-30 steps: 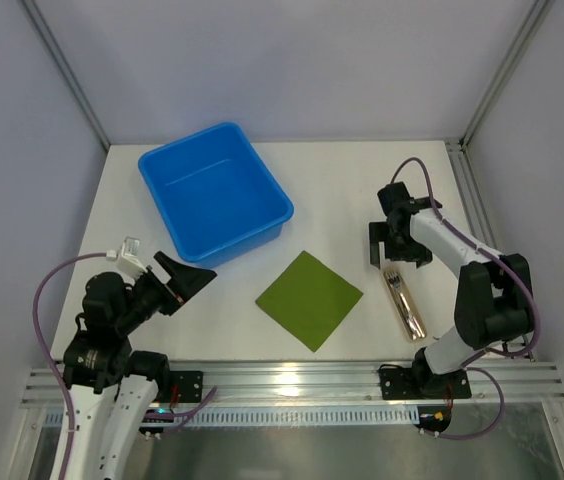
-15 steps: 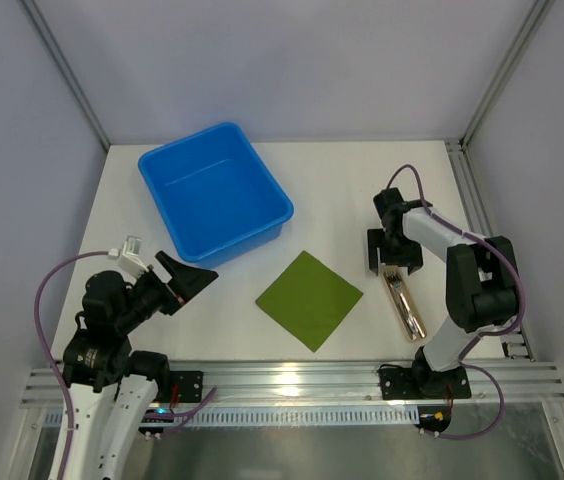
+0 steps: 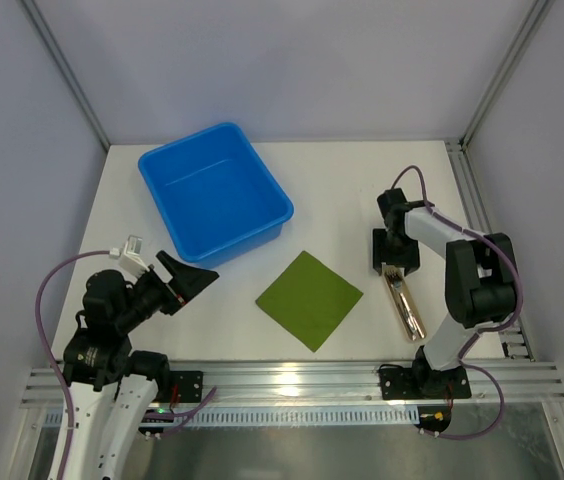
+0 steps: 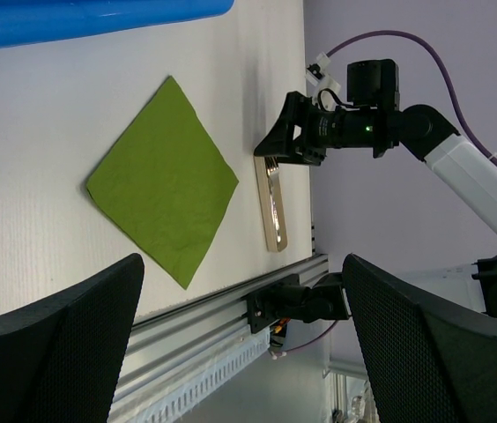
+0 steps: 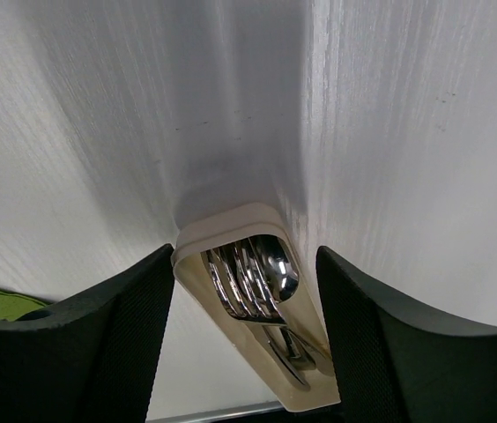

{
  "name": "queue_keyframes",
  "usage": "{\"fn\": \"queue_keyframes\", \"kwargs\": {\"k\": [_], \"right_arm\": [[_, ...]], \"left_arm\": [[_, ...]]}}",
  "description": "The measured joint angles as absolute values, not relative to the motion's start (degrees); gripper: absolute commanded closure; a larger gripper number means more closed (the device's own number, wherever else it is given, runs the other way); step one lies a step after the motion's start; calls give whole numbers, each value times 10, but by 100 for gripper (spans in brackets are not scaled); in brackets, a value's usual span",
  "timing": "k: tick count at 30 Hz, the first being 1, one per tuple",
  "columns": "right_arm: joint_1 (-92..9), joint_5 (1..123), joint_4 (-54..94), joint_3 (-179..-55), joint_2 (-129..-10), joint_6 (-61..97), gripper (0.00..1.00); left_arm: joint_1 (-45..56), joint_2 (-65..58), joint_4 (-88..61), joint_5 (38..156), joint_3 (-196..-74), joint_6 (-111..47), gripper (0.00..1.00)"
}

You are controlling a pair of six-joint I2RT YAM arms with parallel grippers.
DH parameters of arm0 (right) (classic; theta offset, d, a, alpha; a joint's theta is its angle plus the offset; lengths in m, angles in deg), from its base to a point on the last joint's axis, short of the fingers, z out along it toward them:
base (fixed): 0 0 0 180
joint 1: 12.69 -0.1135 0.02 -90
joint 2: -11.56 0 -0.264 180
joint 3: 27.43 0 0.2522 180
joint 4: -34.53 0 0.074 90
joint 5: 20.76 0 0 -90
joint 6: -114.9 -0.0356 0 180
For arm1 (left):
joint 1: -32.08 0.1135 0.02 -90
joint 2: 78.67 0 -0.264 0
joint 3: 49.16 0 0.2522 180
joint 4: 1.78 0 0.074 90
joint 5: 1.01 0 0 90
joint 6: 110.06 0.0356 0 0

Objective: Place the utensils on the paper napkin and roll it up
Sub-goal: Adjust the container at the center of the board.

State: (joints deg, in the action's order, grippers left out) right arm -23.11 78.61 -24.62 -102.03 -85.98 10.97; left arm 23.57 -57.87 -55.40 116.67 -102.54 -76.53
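So, black left pincer (image 3: 186, 276) hangs spread and empty, well apart from everything. Flat green square paper napkin (image 3: 309, 299) lies mid white surface (image 3: 362, 190). Just right of it, slim shiny silver metal utensils (image 5: 253, 269) lie in a narrow beige tray (image 3: 409, 318), long axis far-to-near; right pincer (image 3: 395, 262), spread, straddles their far end.

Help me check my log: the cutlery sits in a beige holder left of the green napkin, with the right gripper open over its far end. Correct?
Not quite. The beige holder with the cutlery lies to the right of the green napkin, not the left; the top view shows it. The right gripper is open over its far end.
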Motion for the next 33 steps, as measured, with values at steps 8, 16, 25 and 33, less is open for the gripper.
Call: {"fn": "queue_keyframes", "kwargs": {"k": [8,16,25,33], "right_arm": [[-231,788,-243,-1031,-877,104,44],[-231,799,-253,-1092,-924,99,45],[-231,816,-253,-1153,-963,100,31],[-231,818,-248,-1163,-954,103,1]], "left_arm": [[236,-578,-552,1167,-1026,-765,5],[236,-578,-552,1167,-1025,-764,5],[236,-576,-552,1167,-1025,-757,5],[236,-571,-552,1166,-1025,-751,5]]}}
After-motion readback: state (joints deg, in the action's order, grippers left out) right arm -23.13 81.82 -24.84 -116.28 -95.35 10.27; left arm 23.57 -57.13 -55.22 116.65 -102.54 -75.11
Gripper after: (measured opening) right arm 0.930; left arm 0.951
